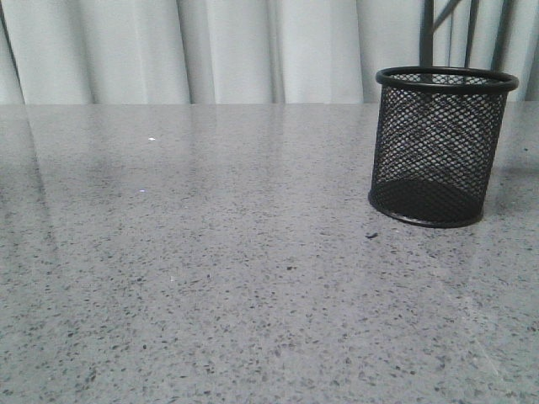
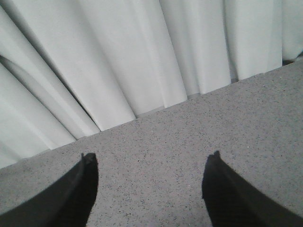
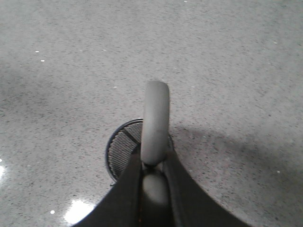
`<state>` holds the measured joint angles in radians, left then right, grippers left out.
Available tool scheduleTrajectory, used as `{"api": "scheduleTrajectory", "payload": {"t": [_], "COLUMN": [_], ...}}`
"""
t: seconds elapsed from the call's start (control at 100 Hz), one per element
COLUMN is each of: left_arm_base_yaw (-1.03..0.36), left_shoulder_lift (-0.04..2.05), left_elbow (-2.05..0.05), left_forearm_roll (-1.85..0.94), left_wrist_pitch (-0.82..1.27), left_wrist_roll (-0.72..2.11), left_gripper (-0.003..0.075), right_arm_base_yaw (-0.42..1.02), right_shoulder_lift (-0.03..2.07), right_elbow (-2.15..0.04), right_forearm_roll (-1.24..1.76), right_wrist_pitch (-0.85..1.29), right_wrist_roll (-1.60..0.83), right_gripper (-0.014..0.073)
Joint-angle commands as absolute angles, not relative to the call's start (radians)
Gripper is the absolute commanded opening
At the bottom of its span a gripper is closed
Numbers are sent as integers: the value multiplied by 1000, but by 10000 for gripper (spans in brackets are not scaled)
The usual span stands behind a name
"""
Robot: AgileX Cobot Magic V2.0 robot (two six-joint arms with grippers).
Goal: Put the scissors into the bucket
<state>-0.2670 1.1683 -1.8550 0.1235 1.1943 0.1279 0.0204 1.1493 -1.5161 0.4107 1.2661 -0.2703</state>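
The black wire-mesh bucket [image 1: 438, 147] stands upright on the grey speckled table, at the right. In the right wrist view it shows from above [image 3: 124, 146], straight below the fingers. My right gripper [image 3: 154, 161] is shut on the scissors [image 3: 156, 118]. Only a grey handle loop sticks out between the fingers; the blades are hidden. My left gripper [image 2: 151, 158] is open and empty, above bare table near the curtain. Neither gripper shows in the front view, only the end of the scissors.
The grey speckled table [image 1: 210, 278] runs across the whole front view. A white pleated curtain [image 1: 210, 50] hangs behind its far edge and also shows in the left wrist view [image 2: 142, 56]. A dark frame [image 1: 438, 34] stands behind the bucket.
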Motion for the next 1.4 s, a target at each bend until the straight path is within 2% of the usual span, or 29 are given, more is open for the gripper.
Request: {"api": "scheduleTrajectory", "payload": {"t": [0.0, 0.35, 0.83, 1.27, 1.39], "left_arm_base_yaw": [-260, -260, -260, -260, -260], "left_shoulder_lift": [1157, 1157, 1157, 1157, 1157], "left_elbow": [-1882, -1882, -1882, -1882, -1882], "left_forearm_roll": [98, 93, 89, 78, 78], "left_wrist_pitch": [1121, 1110, 1108, 1105, 1105], "left_wrist_roll": [116, 116, 116, 116, 116], "left_gripper": [438, 438, 438, 438, 438], "right_arm_base_yaw": [28, 117, 117, 117, 117], "right_shoulder_lift": [1138, 1138, 1139, 1211, 1226], "right_elbow": [-1553, -1510, -1413, -1409, -1409], "right_forearm_roll": [422, 370, 368, 377, 379], "right_wrist_pitch": [1312, 1312, 1312, 1288, 1276], "right_wrist_roll": [-267, -267, -267, -287, -287], "right_gripper": [-48, -48, -48, -47, 3]}}
